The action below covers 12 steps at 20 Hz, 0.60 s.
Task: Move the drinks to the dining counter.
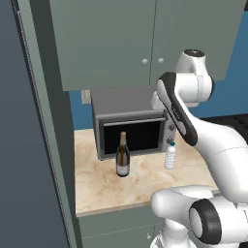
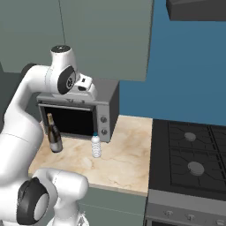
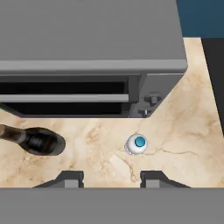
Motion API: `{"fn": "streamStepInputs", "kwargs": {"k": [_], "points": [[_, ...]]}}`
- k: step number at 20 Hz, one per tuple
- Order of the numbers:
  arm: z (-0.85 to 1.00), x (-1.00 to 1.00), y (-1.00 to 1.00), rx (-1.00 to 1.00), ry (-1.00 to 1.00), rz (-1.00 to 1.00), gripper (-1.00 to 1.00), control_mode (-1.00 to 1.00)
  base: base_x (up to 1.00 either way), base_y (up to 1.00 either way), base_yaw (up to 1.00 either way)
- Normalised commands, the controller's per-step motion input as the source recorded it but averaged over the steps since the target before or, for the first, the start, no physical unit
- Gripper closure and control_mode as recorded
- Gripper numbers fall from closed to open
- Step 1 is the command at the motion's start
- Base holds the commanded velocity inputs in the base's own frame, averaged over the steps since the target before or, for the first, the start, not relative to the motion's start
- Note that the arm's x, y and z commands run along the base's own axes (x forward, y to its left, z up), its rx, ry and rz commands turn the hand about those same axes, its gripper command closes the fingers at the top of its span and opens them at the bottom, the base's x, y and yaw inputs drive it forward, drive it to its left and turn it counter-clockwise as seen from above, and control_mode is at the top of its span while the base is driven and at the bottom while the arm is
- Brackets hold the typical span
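A beige marble worktop [image 1: 145, 181] runs under grey-green wall cabinets [image 1: 111, 38], backed by a blue wall [image 2: 185, 79], and the grey microwave [image 1: 131, 123] standing on it is the landmark for everything else. The dark wine bottle [image 1: 123, 157] stands upright on the marble just in front of the microwave's black door, toward its left half, and the clear water bottle [image 1: 170, 156] with the teal cap stands upright in front of the microwave's knob panel, apart from the wine bottle. In the hand view the water bottle's cap sits a little ahead of the gripper [image 3: 111, 178], whose two dark fingertips stand apart with only bare marble between them; the jaws are wide open and grasp nothing. The white arm [image 2: 26, 110] hangs above the microwave's front. To the right of the microwave, past the end of the marble, lies a black stove [image 2: 190, 159] with round burners. A tall dark panel [image 1: 24, 145] rises at the microwave's left.
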Motion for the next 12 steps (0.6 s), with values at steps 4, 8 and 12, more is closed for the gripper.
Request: {"fn": "streamStepInputs", "kwargs": {"k": [4, 8, 12], "points": [[-0.19, -0.13, 0.00, 0.00, 0.00, 0.00, -1.00, -1.00, 0.00, 0.00, 0.00], [-0.47, -0.20, -0.01, 0.00, -0.05, 0.00, -1.00, -1.00, 0.00, 0.00, 0.00], [-0.48, -0.30, -0.01, 0.00, -0.04, 0.00, -1.00, -1.00, 0.00, 0.00, 0.00]]}}
